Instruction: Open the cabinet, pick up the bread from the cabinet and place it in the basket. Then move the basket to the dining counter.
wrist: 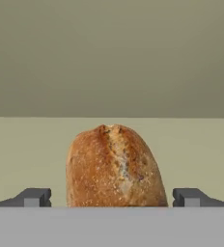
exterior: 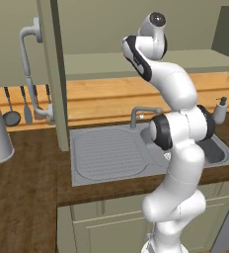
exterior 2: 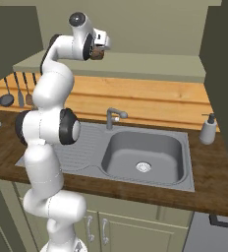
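The gripper (wrist: 112,198) stands with its jaws fully apart, one dark fingertip (wrist: 34,197) to each side of the bread (wrist: 114,166), and neither tip touches the crust, so nothing is held yet. The loaf sits upright on the pale olive shelf floor of the cabinet (wrist: 112,58), well in from the front edge as far as the hand view shows, with the plain back wall rising behind it. The hand is lined up squarely on the loaf, which lies centred between the two tips; that placing suits a straight closing of the jaws on its flanks, and I judge the step in hand to be the approach for the pick. In the right base view the arm is raised high, its wrist level with the shelf, and the gripper (exterior 2: 100,51) reaches in with a brown lump, the bread (exterior 2: 97,55), just at its end. In the left base view the open cabinet door (exterior: 52,74) hangs edge-on, its curved grey handle (exterior: 32,74) facing left, swung wide enough to clear the arm's way. Below, the grey sink (exterior 2: 143,157) and its tap (exterior 2: 113,117) sit in the dark wood worktop (exterior 2: 209,172). A little more forward travel may be needed before closing, since the tips look level with only the loaf's near face.
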